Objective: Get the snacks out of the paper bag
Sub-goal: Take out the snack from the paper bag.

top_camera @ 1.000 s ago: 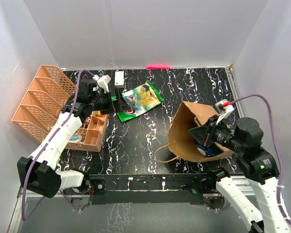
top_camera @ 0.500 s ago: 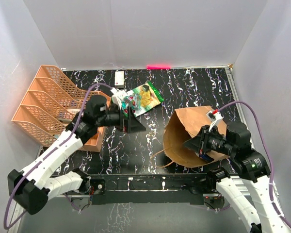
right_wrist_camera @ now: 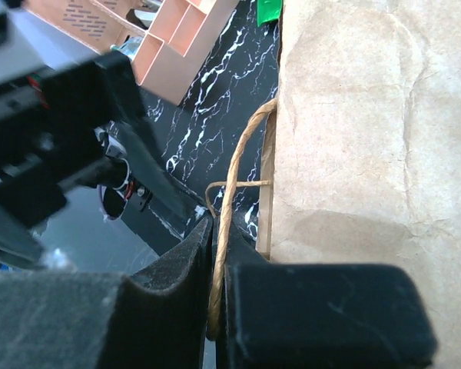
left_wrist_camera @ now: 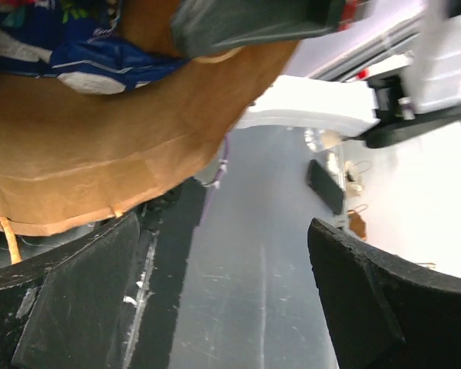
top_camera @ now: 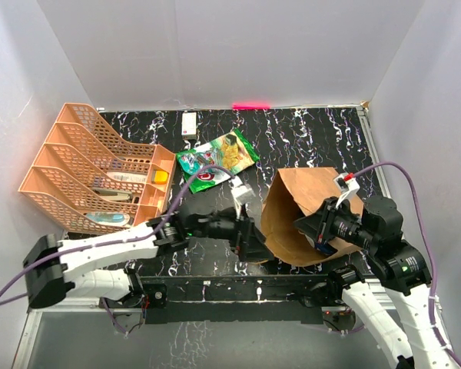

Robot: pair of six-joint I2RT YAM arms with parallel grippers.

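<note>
Nearest, the right pincer (right_wrist_camera: pixel 217 284) is clamped on a twisted paper handle (right_wrist_camera: pixel 235 169) of the tall brown kraft paper bag (top_camera: pixel 303 207), which is tipped over at the near right of the black marbled tabletop (top_camera: pixel 307 134). The left pincer (left_wrist_camera: pixel 223 292), jaws wide apart, faces the bag's mouth, where a dark blue glossy packet (left_wrist_camera: pixel 100 61) shows. It looks light, soft and slippery, so a flat sealed edge seems the best hold. Farther back lies a green chip bag with a red logo (top_camera: pixel 215 161).

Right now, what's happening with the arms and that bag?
Left gripper open, near bag mouth. Right gripper shut on handle. Blue packets inside bag; green chip bag out on table. Nothing blocking the mouth.
</note>
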